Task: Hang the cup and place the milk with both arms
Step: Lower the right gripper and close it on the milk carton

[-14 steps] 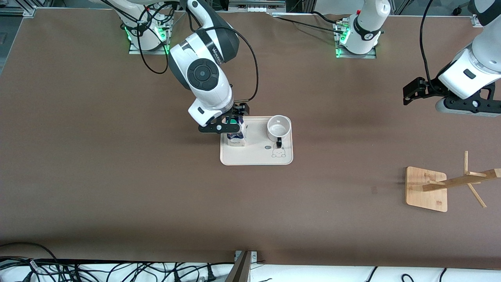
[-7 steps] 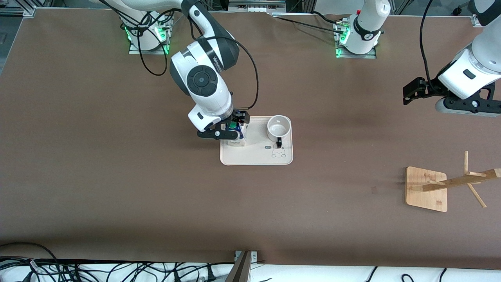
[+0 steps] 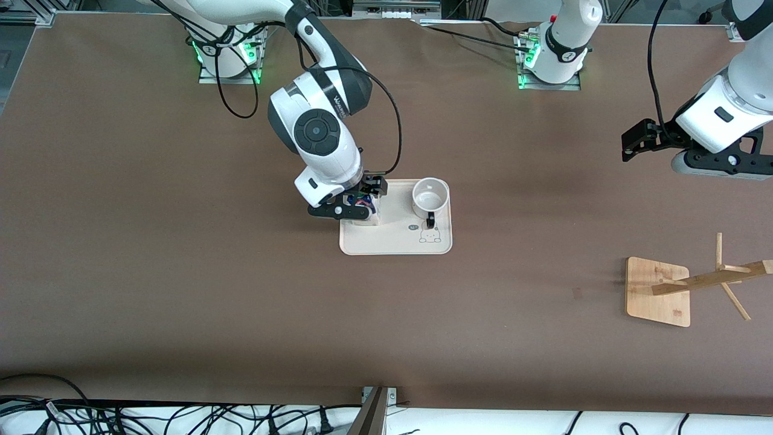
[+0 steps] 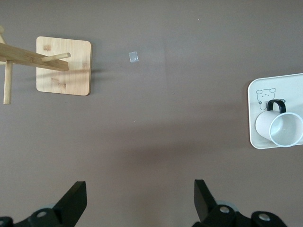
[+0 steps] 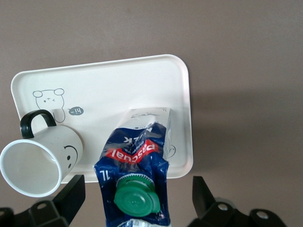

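Note:
The milk (image 5: 135, 161), a blue and white carton with a green cap, stands upright on the cream tray (image 3: 392, 238) at the end toward the right arm. My right gripper (image 3: 356, 205) is open and low over it. One finger (image 5: 71, 191) is on each side of the carton top, apart from it. In the front view the hand hides most of the milk (image 3: 366, 214). The white cup (image 3: 430, 197) stands on the same tray, its black handle toward the front camera. My left gripper (image 3: 724, 162) waits open above bare table near the left arm's end.
A wooden cup rack (image 3: 658, 292) with slanted pegs stands on a square base near the left arm's end, nearer the front camera than the left gripper. A small scrap of tape (image 3: 577, 293) lies on the brown table beside it. Cables run along the table's front edge.
My right gripper has come down around the milk carton, and its hand now hides the green cap in the front view. The left arm, cup and tray have not moved.

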